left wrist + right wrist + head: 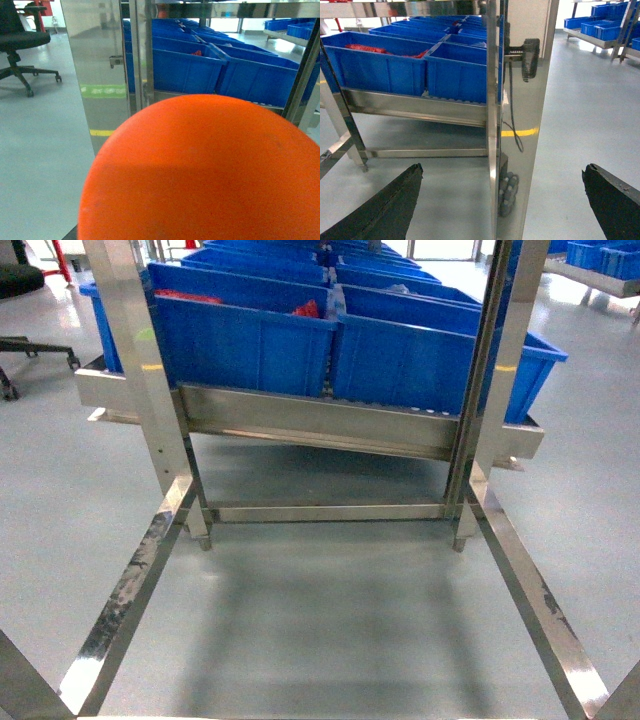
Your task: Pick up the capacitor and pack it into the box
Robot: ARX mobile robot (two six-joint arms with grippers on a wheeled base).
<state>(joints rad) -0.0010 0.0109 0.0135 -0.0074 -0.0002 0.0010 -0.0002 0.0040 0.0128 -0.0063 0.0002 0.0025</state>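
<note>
The capacitor point(205, 170) fills the lower part of the left wrist view as a big bright orange rounded end, very close to the lens and up off the floor. It hides my left gripper's fingers, so the grip is judged from the part hanging there in front of the wrist. In the right wrist view my right gripper point(502, 170) is open, its two black fingertips point(412, 175) far apart with only a steel post and floor between them. The box is out of view. Neither gripper appears in the head view.
A stainless steel rack point(320, 425) carries rows of blue bins point(250, 340), some with red parts inside. Steel uprights point(140, 370) and floor rails point(120, 610) frame the grey floor ahead. A steel post point(492, 125) stands just before the right gripper. An office chair point(20, 45) is at the left.
</note>
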